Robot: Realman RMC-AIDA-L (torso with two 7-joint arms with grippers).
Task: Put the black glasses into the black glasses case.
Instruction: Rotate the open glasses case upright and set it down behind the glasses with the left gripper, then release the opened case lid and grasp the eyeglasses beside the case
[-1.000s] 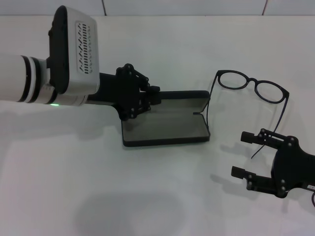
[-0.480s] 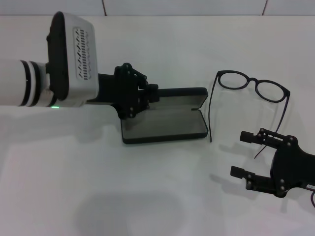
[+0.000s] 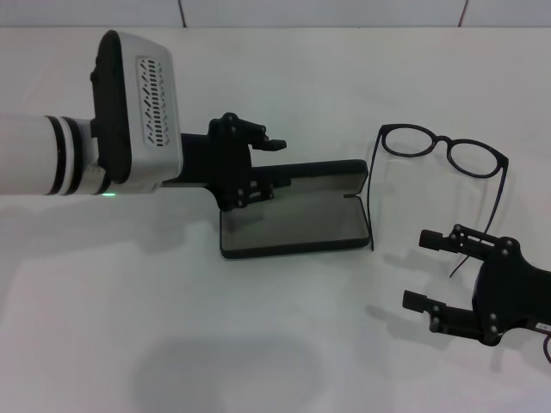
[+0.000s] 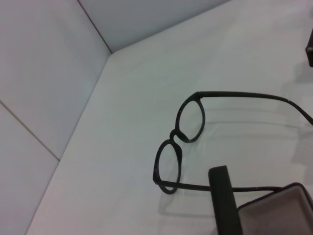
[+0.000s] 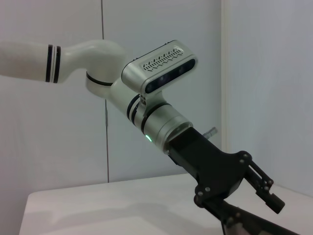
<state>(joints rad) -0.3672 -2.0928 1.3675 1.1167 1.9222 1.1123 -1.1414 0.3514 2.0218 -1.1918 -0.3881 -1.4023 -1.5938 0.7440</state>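
With the left hand [image 3: 258,163] open at the lid of the open case [image 3: 294,220] and the right hand [image 3: 430,271] open and idle near the glasses [image 3: 441,151] lying unfolded on the counter [image 3: 284,344] beside it, spread temples could catch the case rim.

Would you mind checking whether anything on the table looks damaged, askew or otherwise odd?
Nothing stands out. The glasses lie intact with arms unfolded beside the open case, one arm right at its edge. The left gripper is open at the case's left end, and the right gripper waits open near the glasses.
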